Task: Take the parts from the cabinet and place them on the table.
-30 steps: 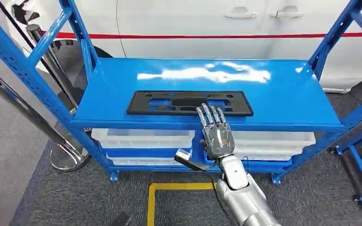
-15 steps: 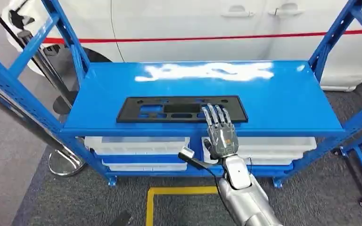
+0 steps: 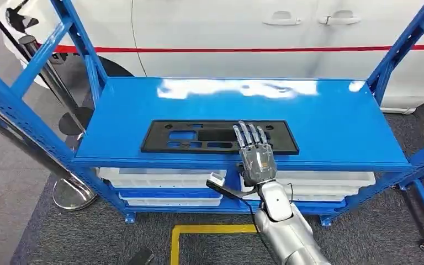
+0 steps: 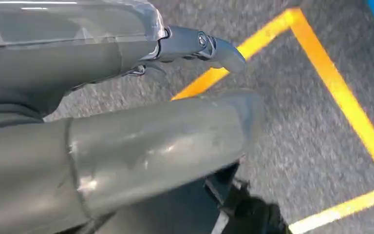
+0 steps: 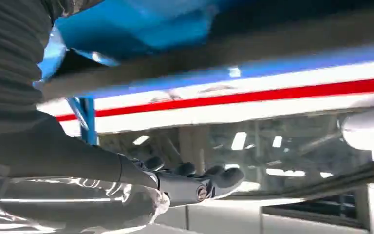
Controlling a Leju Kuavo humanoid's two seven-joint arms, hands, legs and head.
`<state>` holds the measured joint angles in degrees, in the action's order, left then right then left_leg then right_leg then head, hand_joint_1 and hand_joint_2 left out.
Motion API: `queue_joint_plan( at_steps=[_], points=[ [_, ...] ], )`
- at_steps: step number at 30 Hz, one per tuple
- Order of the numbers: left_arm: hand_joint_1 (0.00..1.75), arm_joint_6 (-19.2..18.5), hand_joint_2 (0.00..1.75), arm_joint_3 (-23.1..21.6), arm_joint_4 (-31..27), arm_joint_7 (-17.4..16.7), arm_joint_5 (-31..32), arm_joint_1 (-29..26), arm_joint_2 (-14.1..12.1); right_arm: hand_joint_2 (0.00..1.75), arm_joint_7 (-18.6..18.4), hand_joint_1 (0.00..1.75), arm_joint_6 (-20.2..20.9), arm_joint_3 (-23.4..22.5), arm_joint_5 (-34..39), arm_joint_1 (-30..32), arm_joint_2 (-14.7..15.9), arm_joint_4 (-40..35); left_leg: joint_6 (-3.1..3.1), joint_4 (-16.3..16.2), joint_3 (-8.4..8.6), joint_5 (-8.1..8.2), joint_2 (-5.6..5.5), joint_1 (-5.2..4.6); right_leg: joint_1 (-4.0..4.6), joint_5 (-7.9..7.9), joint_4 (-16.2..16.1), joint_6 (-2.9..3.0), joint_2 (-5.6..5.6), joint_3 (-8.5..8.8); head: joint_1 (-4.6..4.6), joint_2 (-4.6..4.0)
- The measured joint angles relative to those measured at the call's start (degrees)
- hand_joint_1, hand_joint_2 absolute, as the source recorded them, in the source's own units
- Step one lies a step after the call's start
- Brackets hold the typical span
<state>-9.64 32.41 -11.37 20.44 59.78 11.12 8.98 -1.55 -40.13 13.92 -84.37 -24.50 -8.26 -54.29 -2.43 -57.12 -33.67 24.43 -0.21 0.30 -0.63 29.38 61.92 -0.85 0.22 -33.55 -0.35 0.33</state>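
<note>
At the left the left robot hand point(image 4: 126, 141) hangs over the grey floor point(image 4: 292, 146) beside a yellow tape line point(image 4: 341, 92); thumb and the one finger in sight lie straight and apart with nothing between them, so it reads as open and idle.

The part point(image 3: 199, 137), a flat black plate with cut-outs, lies along the front of the blue shelf point(image 3: 331, 121), near the front lip and left of centre; clear bins point(image 3: 160, 178) sit on the level below.

Over the part's right half the right robot hand point(image 3: 254, 152) is stretched flat, fingers straight and spread, holding nothing. A second ago its fingertips were about halfway across the plate; now they reach almost to its far edge. The whole picture has shifted a little too, which is the camera moving; the part looks to lie where it did on the shelf.

In my judgement the reach is nearly done and the grasp has not begun; whether the fingers press on the plate or hover just above it I cannot tell. The lift and the carry to the counter are all to come.

Behind the rack stands a white car point(image 3: 226, 33).
</note>
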Motion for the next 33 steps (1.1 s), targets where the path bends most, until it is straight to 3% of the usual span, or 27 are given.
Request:
queue_joint_plan(
  at_steps=[2, 3, 4, 5, 6, 7, 8, 10, 11, 13, 14, 15, 16, 18, 19, 20, 21, 22, 23, 24, 25, 28, 29, 30, 32, 33],
  points=[
    [0.00, 0.0, 0.00, 0.0, 0.0, 0.0, 0.0, 0.2, 0.0, 1.75, -0.1, 0.00, 0.0, 0.0, 0.0, 0.0, 0.0, 0.0, -0.49, -0.1, 0.34, 0.43, 0.05, -0.10, -0.13, 3.16, 8.5, -0.24, -0.01, -5.02, -0.02, 0.00],
    [0.00, -0.1, 0.00, 0.0, 0.0, 0.0, 0.0, 0.1, 0.0, 1.75, -0.1, 0.00, 0.0, -0.1, 0.0, 0.3, 0.1, 0.1, -0.52, -0.1, 0.59, 0.71, 0.05, -0.14, -0.20, 3.59, 11.7, -0.41, -0.01, -7.29, -0.04, 0.00],
    [0.00, -0.1, 0.00, 0.0, 0.0, 0.0, 0.0, 0.0, 0.0, 1.75, -0.1, 0.00, 0.0, -0.2, 0.0, 0.6, 0.2, 0.2, -0.52, -0.2, 0.93, 1.09, 0.01, -0.14, -0.28, 2.79, 12.9, -0.61, -0.03, -8.77, -0.04, 0.00],
    [0.00, -0.1, 0.00, -0.1, 0.0, 0.0, 0.0, -0.1, 0.0, 1.75, -0.1, 0.00, 0.0, -0.2, 0.0, 0.6, 0.2, 0.3, -0.45, -0.4, 1.29, 1.51, -0.04, -0.13, -0.38, 0.72, 11.4, -0.75, -0.05, -8.77, -0.02, 0.00],
    [0.00, -0.1, 0.00, -0.1, 0.0, 0.0, 0.0, -0.1, 0.0, 1.75, -0.1, 0.00, 0.0, -0.2, 0.0, 0.6, 0.2, 0.3, -0.36, -0.7, 1.69, 2.04, -0.10, -0.11, -0.53, -2.06, 8.1, -0.80, -0.07, -7.72, -0.04, 0.00],
    [0.00, -0.1, 0.00, -0.2, 0.0, 0.0, 0.0, -0.1, 0.0, 1.75, -0.1, 0.00, 0.0, -0.2, 0.1, 0.5, 0.2, 0.3, -0.19, -1.1, 2.13, 2.66, -0.13, -0.06, -0.66, -5.13, 3.4, -0.77, -0.11, -5.92, -0.02, 0.00],
    [0.00, -0.1, 0.00, -0.2, 0.0, 0.0, 0.0, -0.1, 0.1, 1.75, -0.1, 0.00, 0.0, -0.2, 0.1, 0.4, 0.2, 0.3, 0.02, -1.5, 2.50, 3.26, -0.12, -0.01, -0.69, -6.73, -0.4, -0.67, -0.19, -4.56, -0.02, 0.00],
    [0.00, -0.1, 0.00, -0.3, 0.0, 0.0, 0.0, 0.2, 0.0, 1.75, -0.1, 0.00, 0.0, -0.2, 0.1, 0.3, 0.2, 0.3, 1.00, -2.2, 2.09, 4.11, -0.17, -0.38, -0.23, -4.99, -1.7, -0.14, -0.06, -3.80, 0.02, 0.00],
    [0.00, -0.1, 0.00, -0.4, 0.0, -0.1, 0.0, 0.2, 0.1, 1.75, -0.1, 0.00, 0.0, -0.2, 0.1, 0.5, 0.2, 0.3, 1.23, -2.0, 2.05, 4.11, -0.13, -0.05, -0.08, -4.82, -1.2, 0.38, 0.07, -3.98, -0.02, 0.00],
    [0.00, -0.1, 0.00, -0.4, 0.0, -0.1, 0.0, 0.0, 0.1, 1.75, -0.1, 0.00, 0.0, -0.2, 0.1, 0.4, 0.3, 0.3, 1.73, -1.7, 2.39, 4.30, -0.07, -0.09, 0.11, -4.53, -1.2, 0.87, 0.22, -3.90, -0.02, 0.00],
    [0.00, -0.1, 0.00, -0.4, -0.1, -0.1, 0.0, 0.1, 0.0, 1.75, -0.1, 0.00, 0.0, -0.2, 0.1, 0.2, 0.2, 0.3, 2.13, -1.8, 2.42, 4.97, 0.00, 0.01, -0.39, -4.55, -1.9, 1.36, 0.16, -3.15, -0.09, 0.00],
    [0.00, -0.1, 0.00, -0.4, -0.1, 0.1, 0.0, 0.2, 0.0, 1.75, -0.1, 0.00, 0.0, -0.2, 0.1, 0.2, 0.3, 0.3, 2.40, -3.4, 2.16, 5.67, -0.02, 0.09, -0.38, -4.40, -2.1, 1.59, 0.08, -2.58, -0.02, 0.00],
    [0.00, -0.2, 0.00, -0.4, -0.1, 0.2, -0.1, 0.2, 0.0, 1.75, -0.1, 0.00, 0.0, -0.2, 0.1, 0.1, 0.3, 0.3, 2.63, -6.7, 0.51, 7.19, 0.01, 0.16, -0.37, -4.21, -2.2, 1.87, -0.07, -2.24, -0.11, 0.00],
    [0.00, -0.2, 0.00, -0.4, -0.1, 0.7, -0.4, 0.1, 0.0, 1.75, -0.1, 0.00, 0.0, -0.2, 0.1, 0.2, 0.3, 0.3, 3.05, -15.6, -4.72, 10.23, 0.01, 0.34, -0.27, -3.77, -2.2, 2.19, -0.15, -1.84, -0.07, 0.00],
    [0.00, -0.2, 0.00, -0.4, -0.1, 0.9, -0.4, 0.0, 0.0, 1.75, -0.1, 0.00, 0.0, -0.2, 0.1, 0.4, 0.3, 0.3, 3.15, -18.4, -6.80, 10.35, 0.01, 0.39, -0.24, -3.55, -2.2, 2.22, -0.13, -1.65, -0.07, 0.00],
    [0.00, -0.2, 0.00, -0.4, -0.1, 1.0, -0.4, -0.1, 0.0, 1.75, -0.1, 0.00, 0.0, -0.2, 0.1, 0.5, 0.3, 0.3, 3.16, -18.4, -7.54, 9.08, 0.01, 0.41, -0.25, -3.34, -2.2, 2.17, -0.04, -1.39, -0.07, 0.00],
    [0.00, -0.2, 0.00, -0.4, -0.1, 1.1, -0.4, -0.1, 0.0, 1.75, -0.1, 0.02, 0.0, -0.2, 0.1, 0.5, 0.3, 0.3, 3.09, -16.2, -7.11, 6.87, 0.01, 0.41, -0.24, -3.13, -2.2, 2.15, 0.06, -1.07, -0.07, 0.00],
    [0.00, -0.1, 0.00, -0.4, -0.1, 1.2, -0.5, -0.1, 0.0, 1.75, -0.1, 0.28, 0.0, -0.2, 0.2, 0.5, 0.3, 0.3, 2.88, -11.9, -5.54, 3.61, 0.01, 0.40, -0.25, -2.85, -2.1, 2.05, 0.16, -0.67, -0.07, 0.00],
    [0.00, 0.0, 0.00, -0.4, -0.1, 1.2, -0.6, 0.0, 0.0, 1.75, -0.1, 1.75, 0.0, -0.2, 0.3, 0.5, 0.3, 0.3, 2.54, -6.5, -3.40, 0.37, 0.02, 0.39, -0.24, -2.54, -2.1, 1.88, 0.21, -0.17, -0.09, 0.00],
    [0.00, 0.0, 0.00, -0.4, -0.1, 1.3, -0.6, 0.0, 0.0, 1.75, -0.1, 1.75, 0.0, -0.2, 0.5, 0.5, 0.3, 0.3, 2.13, -3.2, -2.03, -0.34, 0.01, 0.28, -0.26, -2.27, -2.2, 1.68, 0.19, 0.08, -0.02, 0.00],
    [0.00, 0.0, 0.00, -0.4, -0.1, 1.4, -0.7, 0.2, 0.0, 1.75, -0.1, 1.75, 0.0, -0.2, 0.8, 0.4, 0.3, 0.3, 1.97, -2.5, -1.54, -0.04, -0.01, -0.22, 0.04, -2.19, -2.0, 1.39, 0.26, -0.01, -0.07, 0.00],
    [0.00, 0.2, 0.00, -0.4, -0.2, 1.6, -1.0, 0.1, 0.0, 1.75, 0.2, 1.75, 0.0, -0.2, 1.0, 0.4, 0.3, 0.3, 1.24, -2.1, -1.63, 0.31, -0.15, -0.44, -0.23, -2.40, -2.6, 0.39, 0.15, -0.03, -0.04, 0.00],
    [0.00, 0.3, 0.00, -0.4, -0.2, 1.7, -1.0, 0.1, 0.0, 1.75, 0.2, 1.75, 0.0, -0.2, 1.0, 0.4, 0.3, 0.3, 0.72, -1.2, -1.12, -0.04, -0.16, 0.03, 0.09, -2.20, -2.7, -0.04, 0.13, 0.17, -0.07, 0.00],
    [0.00, 0.3, 0.00, -0.4, -0.2, 1.7, -1.1, 0.2, 0.0, 1.75, 0.2, 1.75, 0.0, -0.3, 1.1, 0.4, 0.3, 0.2, 0.43, -0.6, -0.62, -0.26, -0.04, 0.20, -0.18, -1.56, -1.6, -0.19, 0.08, 0.01, -0.02, 0.00],
    [0.00, 0.6, 0.00, -0.4, -0.2, 1.7, -1.2, 0.3, 0.0, 1.75, 0.3, 1.75, 0.0, -0.3, 1.1, 0.3, 0.3, 0.0, -0.05, -0.5, -0.55, -0.21, 0.04, 0.20, -0.12, 1.92, 4.6, -0.27, 0.07, -3.26, -0.04, 0.00],
    [0.00, 0.8, 0.00, -0.4, -0.2, 1.7, -1.5, 0.3, 0.0, 1.75, 0.3, 1.75, 0.0, -0.4, 1.1, 0.5, 0.4, 0.0, -0.22, -0.5, -0.54, -0.10, 0.06, 0.12, -0.15, 4.06, 9.8, -0.41, 0.06, -6.06, -0.04, 0.00]
  ],
)
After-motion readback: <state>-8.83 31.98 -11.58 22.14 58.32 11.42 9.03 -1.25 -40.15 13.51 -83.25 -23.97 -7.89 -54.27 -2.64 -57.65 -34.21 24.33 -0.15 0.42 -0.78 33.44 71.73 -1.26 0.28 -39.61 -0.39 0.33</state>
